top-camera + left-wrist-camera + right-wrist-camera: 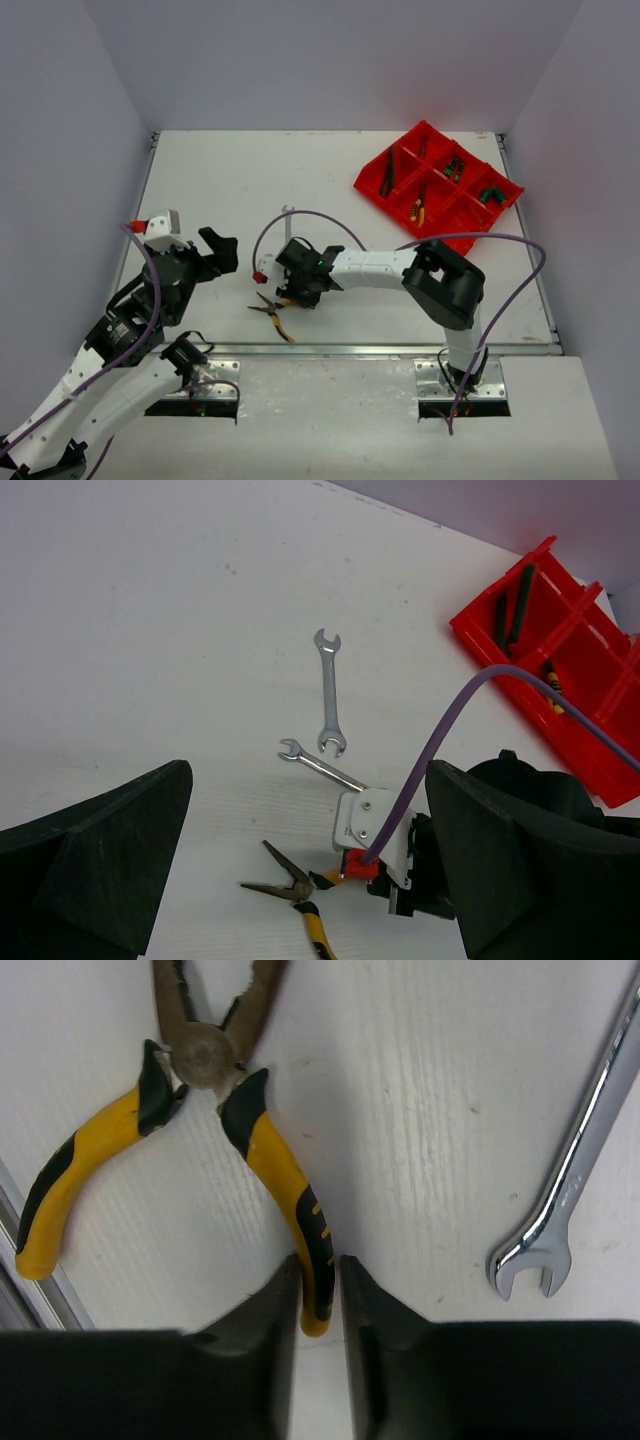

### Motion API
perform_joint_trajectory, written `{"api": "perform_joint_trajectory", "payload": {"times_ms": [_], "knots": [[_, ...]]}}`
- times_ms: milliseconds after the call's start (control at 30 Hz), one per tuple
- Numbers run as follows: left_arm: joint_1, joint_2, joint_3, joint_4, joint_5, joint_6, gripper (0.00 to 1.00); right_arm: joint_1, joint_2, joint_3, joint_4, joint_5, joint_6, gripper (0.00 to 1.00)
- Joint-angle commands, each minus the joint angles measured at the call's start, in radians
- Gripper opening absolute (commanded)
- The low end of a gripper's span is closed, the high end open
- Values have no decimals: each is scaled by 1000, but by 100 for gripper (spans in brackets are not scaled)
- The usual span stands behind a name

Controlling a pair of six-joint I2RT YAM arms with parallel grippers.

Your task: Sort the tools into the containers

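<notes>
Pliers [205,1060] handle pinched between right fingers [262,1310]: wrist view only.

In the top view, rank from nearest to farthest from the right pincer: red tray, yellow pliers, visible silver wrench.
1. yellow pliers, in the right pincer, near edge.
2. silver wrench, just beyond it.
3. red tray, far right.

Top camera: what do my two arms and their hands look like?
The left arm and right arm match: white shells, black joint housings, a purple cable looping along each. The left hand and right hand are black with wedge-shaped fingers, and each wrist carries a small white block with a red part.
</notes>
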State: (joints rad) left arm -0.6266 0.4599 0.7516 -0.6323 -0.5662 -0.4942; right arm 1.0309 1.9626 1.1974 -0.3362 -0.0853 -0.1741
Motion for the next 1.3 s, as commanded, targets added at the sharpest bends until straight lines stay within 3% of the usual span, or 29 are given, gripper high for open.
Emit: {"api": "perform_joint_trajectory", "payload": {"times_ms": [0, 67, 200, 433, 567, 733, 800, 867, 1267], "knots": [[12, -13, 10, 34, 0, 9, 100, 1, 42, -8, -16, 50, 163, 36], [13, -15, 9, 34, -1, 9, 100, 3, 47, -4, -1, 14, 166, 45], [13, -15, 11, 34, -1, 9, 100, 8, 72, 72, -38, -8, 143, 50], [12, -32, 11, 31, -8, 6, 100, 27, 150, 178, -136, -63, 95, 47], [11, -34, 9, 32, -5, 6, 100, 33, 170, 182, -163, -19, 91, 37], [13, -24, 9, 36, 7, 11, 100, 50, 163, 162, -133, -23, 89, 32], [13, -21, 11, 37, 9, 13, 100, 59, 184, 180, -135, -26, 87, 21], [13, -23, 11, 37, 8, 13, 100, 61, 202, 198, -141, -23, 91, 0], [13, -23, 10, 39, 9, 13, 100, 62, -64, -15, 66, 78, 324, 0]]}}
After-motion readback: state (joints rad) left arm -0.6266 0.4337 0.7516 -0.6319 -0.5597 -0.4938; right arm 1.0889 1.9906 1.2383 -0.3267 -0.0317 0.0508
